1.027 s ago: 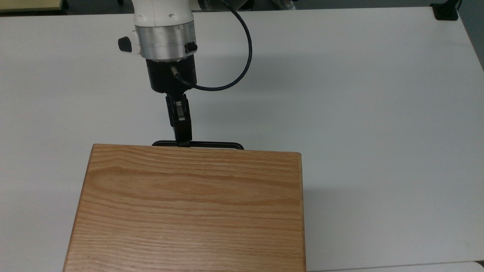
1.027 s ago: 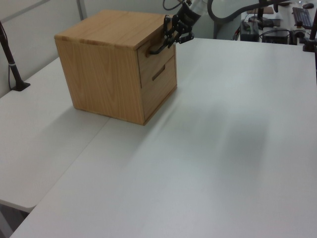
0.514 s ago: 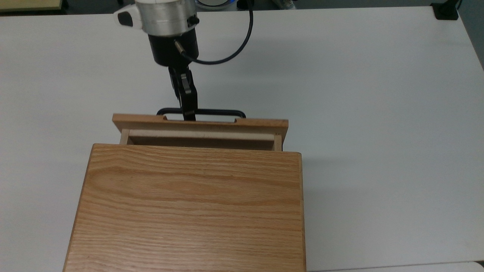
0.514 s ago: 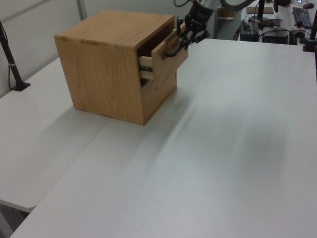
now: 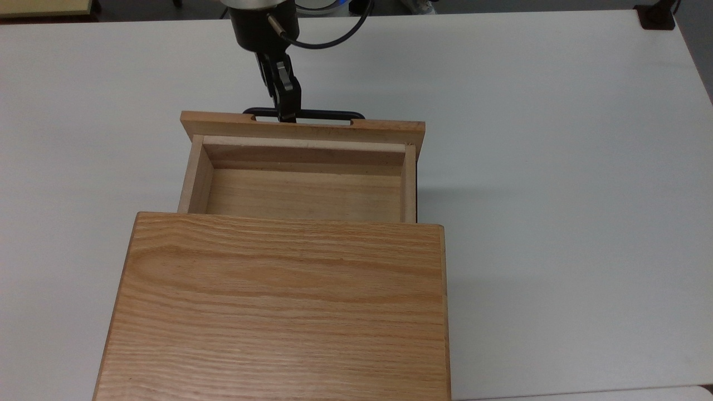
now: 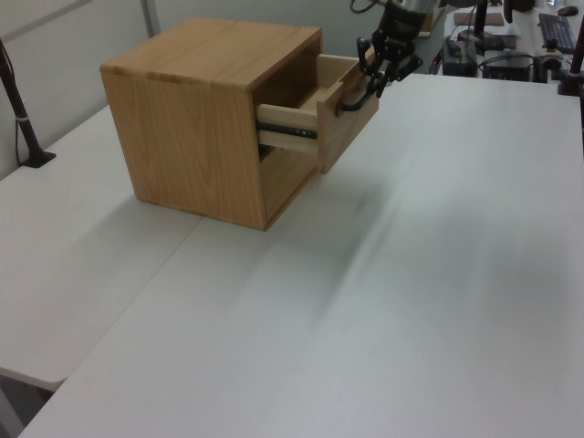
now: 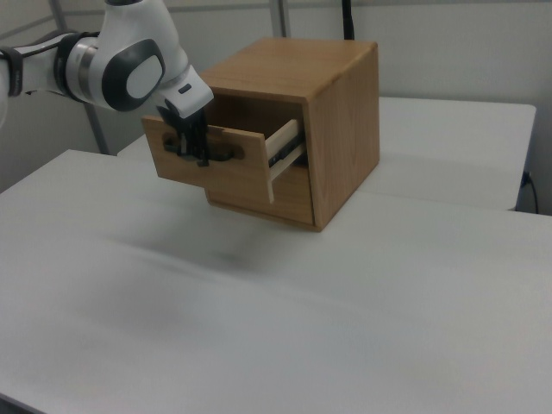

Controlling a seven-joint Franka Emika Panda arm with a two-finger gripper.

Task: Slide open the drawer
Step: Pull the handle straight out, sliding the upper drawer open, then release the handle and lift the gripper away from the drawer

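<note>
Top view: the drawer (image 5: pixel 303 184) sits in the upper middle of the frame, pulled well out of the cabinet (image 5: pixel 278 306) whose broad top covers the lower half. The gripper (image 5: pixel 287 116) reaches down from the upper edge, its fingers closed on the black handle (image 5: pixel 303 114) left of the bar's middle. A good pull here runs straight along the slides, since an off-centre grip could skew the box. The drawer's tray is bare wood, nothing in it.

Left view: in the upper middle, the drawer (image 6: pixel 328 114) juts from the cabinet (image 6: pixel 205 119), a slide rail showing along its side; the gripper (image 6: pixel 374 78) holds the handle.

Right view: at upper left, the gripper (image 7: pixel 194 147) clamps the handle on the front panel; the white worktop (image 7: pixel 302 293) spreads below.
</note>
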